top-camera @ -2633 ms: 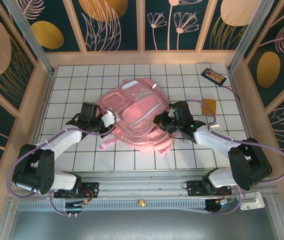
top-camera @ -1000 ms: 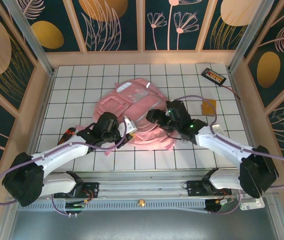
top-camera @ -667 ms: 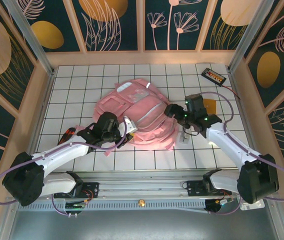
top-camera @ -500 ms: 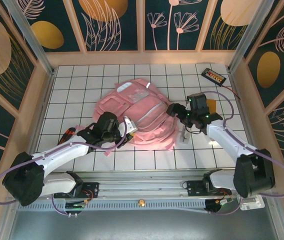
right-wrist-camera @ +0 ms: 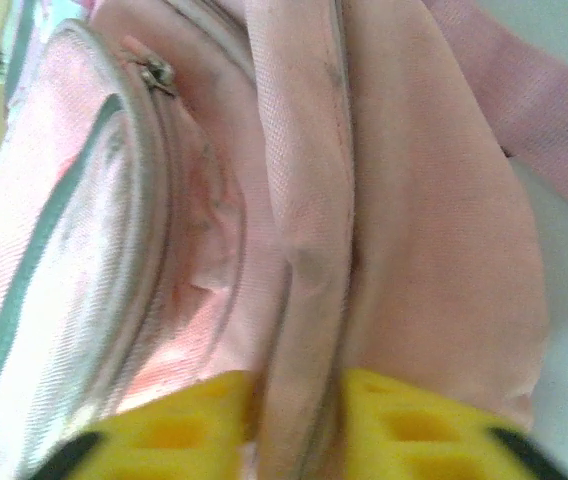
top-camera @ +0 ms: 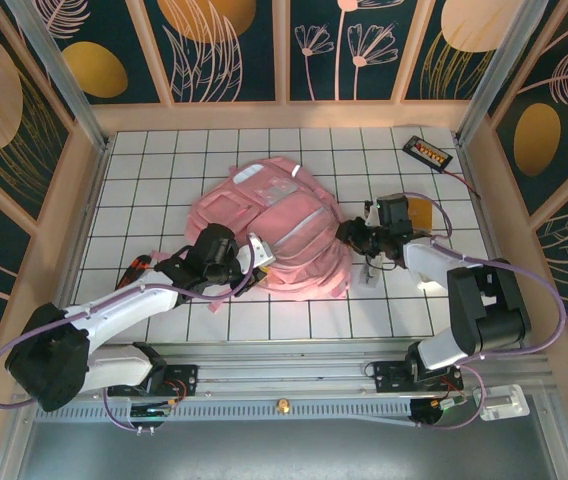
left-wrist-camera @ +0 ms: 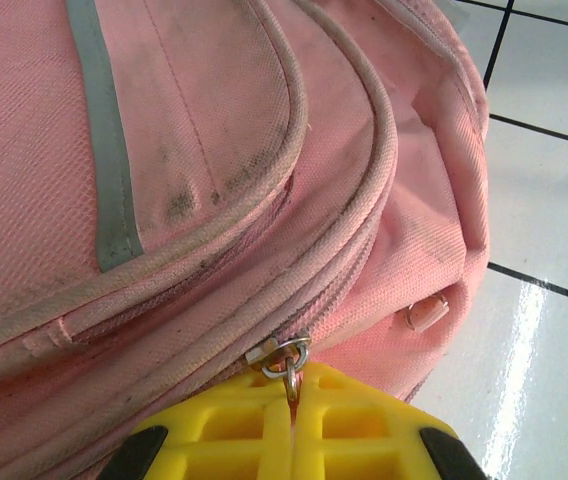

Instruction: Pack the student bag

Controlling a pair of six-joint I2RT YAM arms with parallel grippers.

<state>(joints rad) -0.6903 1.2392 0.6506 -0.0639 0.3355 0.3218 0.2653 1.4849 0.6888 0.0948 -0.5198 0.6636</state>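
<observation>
The pink student bag (top-camera: 284,225) lies flat in the middle of the tiled table. My left gripper (top-camera: 254,250) is at its near-left edge, and in the left wrist view the yellow fingers (left-wrist-camera: 292,410) are shut on the metal zipper pull (left-wrist-camera: 289,355) of the bag (left-wrist-camera: 164,150). My right gripper (top-camera: 349,233) is at the bag's right edge. In the right wrist view this gripper (right-wrist-camera: 299,420) is closing on a raised fold of the bag's pink fabric (right-wrist-camera: 309,250). A second zipper slider (right-wrist-camera: 154,72) shows further up that side.
A black device with an orange label (top-camera: 427,151) lies at the back right, with a tan card (top-camera: 419,212) beside my right arm. A small white item (top-camera: 369,272) lies just right of the bag. A red-and-black object (top-camera: 136,266) lies by my left arm. Wooden walls enclose the table.
My right gripper shifted a little to the right at the bag's right edge and is closing on a fabric fold. The left gripper kept its hold on the zipper pull.
</observation>
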